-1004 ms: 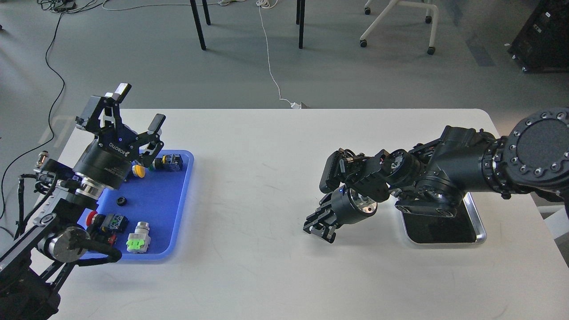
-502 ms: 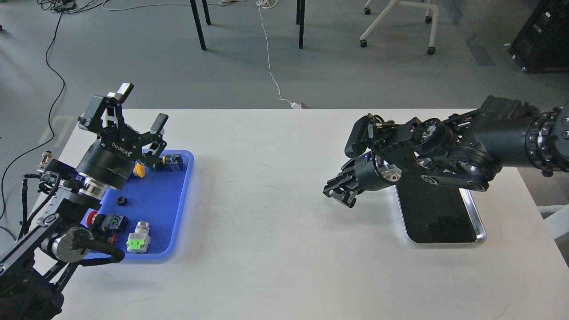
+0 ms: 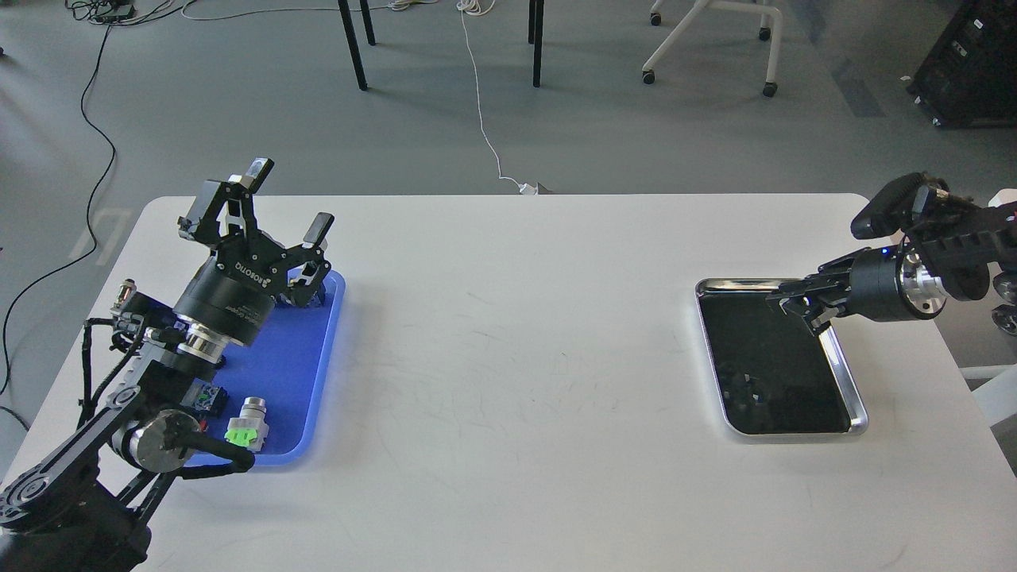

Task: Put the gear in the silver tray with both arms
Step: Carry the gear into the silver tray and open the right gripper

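Black left pincer (image 3: 284, 208) spread wide above blue tray (image 3: 295, 373), empty; right pincer (image 3: 798, 302) (fingers indistinct) over silver tray (image 3: 850, 389).

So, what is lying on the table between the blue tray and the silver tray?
Nothing: in the head view, the white table is bare between the blue tray and the silver tray.

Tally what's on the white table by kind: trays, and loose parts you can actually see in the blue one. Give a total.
Trays: 2, the blue tray and the silver tray.
Visible loose parts in the blue tray: at least 3, a silver part with a green base, a dark part with blue and green and another dark part at the back by the left gripper; the left arm may hide more.
Total: at least 5
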Controlling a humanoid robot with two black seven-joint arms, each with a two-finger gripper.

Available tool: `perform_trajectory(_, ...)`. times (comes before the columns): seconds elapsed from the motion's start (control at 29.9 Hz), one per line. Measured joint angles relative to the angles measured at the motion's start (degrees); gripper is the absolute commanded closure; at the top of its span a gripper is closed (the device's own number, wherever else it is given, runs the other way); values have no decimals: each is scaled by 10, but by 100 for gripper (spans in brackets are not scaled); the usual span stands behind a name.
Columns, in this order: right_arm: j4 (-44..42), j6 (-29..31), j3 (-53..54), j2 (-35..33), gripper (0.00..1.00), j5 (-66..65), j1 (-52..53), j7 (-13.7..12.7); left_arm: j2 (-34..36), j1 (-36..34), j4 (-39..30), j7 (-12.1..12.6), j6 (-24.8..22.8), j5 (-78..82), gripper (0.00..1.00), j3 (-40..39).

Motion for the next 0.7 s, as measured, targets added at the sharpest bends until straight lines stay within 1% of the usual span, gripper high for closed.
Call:
perform_trajectory(0.17, -32, -13, 6, 1, 81, -1, -44, 0, -1, 0, 0, 1, -1, 0, 2, 2)
perform_trajectory(0.54, -104, -19, 12, 60, 78, 4, -94, 0, 0, -1, 0, 1, -2, 0, 2, 2)
perform_trajectory(0.7, -115, -20, 20, 76, 71, 5, -104, 0, 2, 0, -1, 1, -2, 0, 2, 2)
